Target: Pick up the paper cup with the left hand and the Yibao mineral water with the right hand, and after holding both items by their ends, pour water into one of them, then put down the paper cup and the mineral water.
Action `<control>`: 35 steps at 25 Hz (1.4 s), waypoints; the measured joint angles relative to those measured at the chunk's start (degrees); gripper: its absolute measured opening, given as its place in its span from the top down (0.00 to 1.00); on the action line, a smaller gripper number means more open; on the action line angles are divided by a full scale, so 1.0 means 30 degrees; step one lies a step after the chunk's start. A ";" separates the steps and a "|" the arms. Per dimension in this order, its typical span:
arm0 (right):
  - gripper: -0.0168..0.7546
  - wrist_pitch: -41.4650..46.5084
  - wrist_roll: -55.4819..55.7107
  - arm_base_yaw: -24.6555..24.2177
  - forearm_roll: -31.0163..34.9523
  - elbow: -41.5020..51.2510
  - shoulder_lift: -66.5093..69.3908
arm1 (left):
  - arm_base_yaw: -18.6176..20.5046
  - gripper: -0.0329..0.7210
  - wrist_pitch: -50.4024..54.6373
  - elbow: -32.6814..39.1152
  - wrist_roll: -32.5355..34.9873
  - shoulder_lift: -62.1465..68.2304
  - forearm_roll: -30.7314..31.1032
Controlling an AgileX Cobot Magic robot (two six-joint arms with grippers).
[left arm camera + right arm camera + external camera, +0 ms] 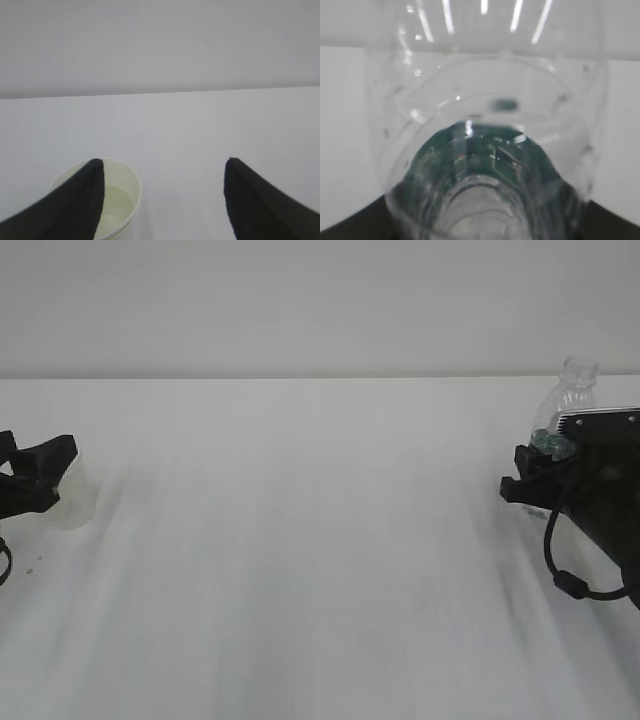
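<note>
Exterior view, far left: the black two-fingered left hand [58, 475] stands raised at the table edge with the small cream-white tapered paper cup [76, 498] just beside its fingertips, upright on the plain white table [320, 570]. Left wrist view shows the jaws spread wide; the cup [120, 197] sits off-centre, partly hidden behind the left-side finger [75, 200], with the other finger [260, 205] well apart from it. Clear liquid appears to lie in the cup bottom. No pinch on the cup is evident.

Far right: the black right hand [530, 480] is at the small clear ribbed plastic Yibao mineral water bottle [565, 405] with dark green label, upright and uncapped. Right wrist view is filled by the bottle [485, 150], set between the dark fingers at the lower corners; the jaws stand part-spread around its body, and whether they actually press it cannot be told.

Judgement: left hand closing on the cup; bottle looks set down, release in hand. Recommended: close the left hand without sideways drift, since the near finger could tip the cup; open the right jaws fully before backing off, keeping the bottle vertical
</note>
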 joint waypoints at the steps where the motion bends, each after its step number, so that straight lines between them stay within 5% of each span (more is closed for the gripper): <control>1: 0.45 -0.0163 0.0000 0.0000 0.0000 -0.0033 0.0145 | 0.0000 0.26 0.0000 0.0000 0.0000 0.0000 0.0000; 35: 0.45 -0.1544 0.0040 0.0000 -0.0203 -0.0995 0.2164 | 0.0000 0.26 0.0000 0.0000 0.0000 0.0000 0.0000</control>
